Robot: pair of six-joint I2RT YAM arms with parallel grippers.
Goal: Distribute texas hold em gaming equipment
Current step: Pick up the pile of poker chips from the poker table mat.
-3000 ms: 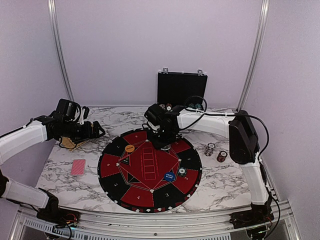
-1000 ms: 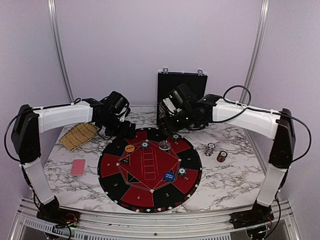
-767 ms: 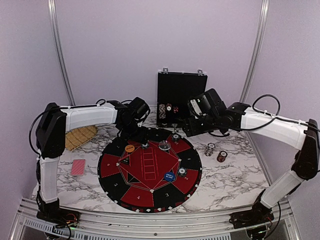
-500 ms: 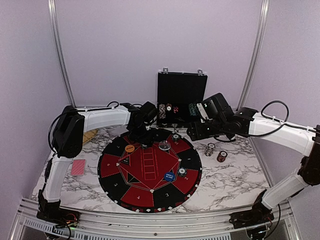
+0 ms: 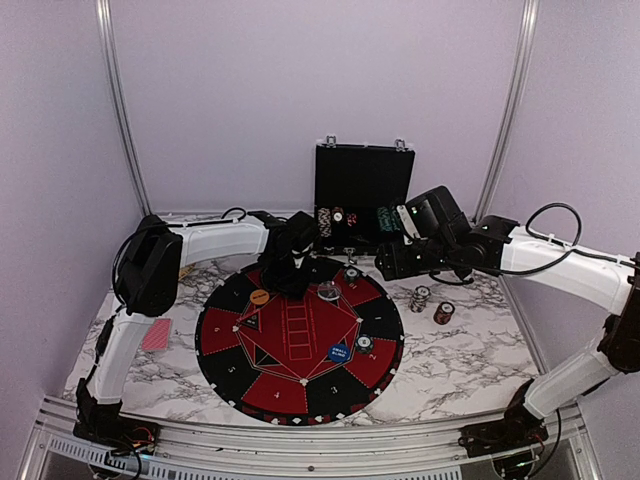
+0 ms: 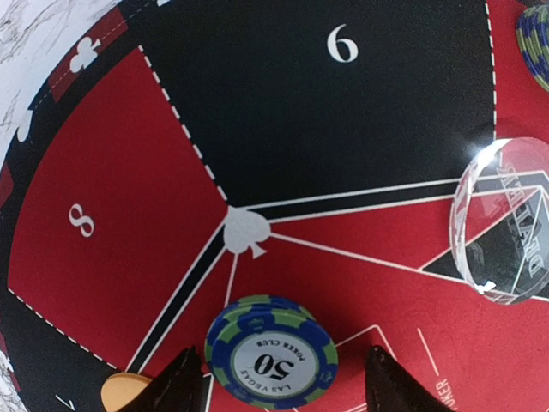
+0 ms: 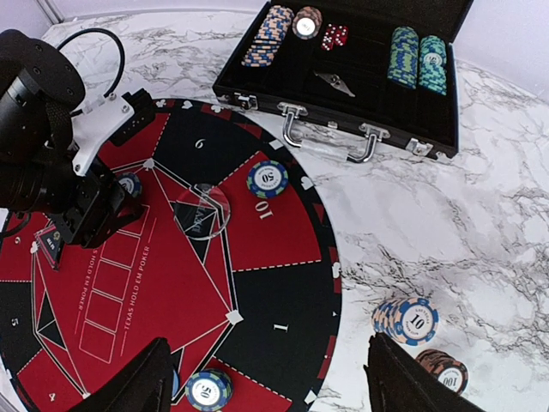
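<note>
My left gripper point(image 6: 283, 383) is low over the round mat point(image 5: 300, 340), open, with a finger on each side of a blue-green "50" chip stack point(image 6: 270, 360) and a gap both sides. A clear disc point(image 6: 506, 223) lies to its right and an orange disc point(image 6: 127, 392) to its left. My right gripper point(image 7: 266, 382) hangs open and empty above the mat's right part. More "50" chips point(image 7: 267, 179) point(image 7: 208, 389) lie on the mat. A blue marker point(image 5: 339, 352) lies near its front. A red-backed card point(image 5: 157, 334) lies on the table at left.
The black case point(image 7: 364, 51) stands open at the back with chip stacks point(image 7: 418, 60) in it. On the marble right of the mat stand a blue-white "10" stack point(image 7: 407, 319) and a dark red "100" stack point(image 7: 442, 371).
My left arm has swung from the table's left side to the mat's back and come down over the chip stack, its jaws narrowing. My right arm has drawn back to the right.
</note>
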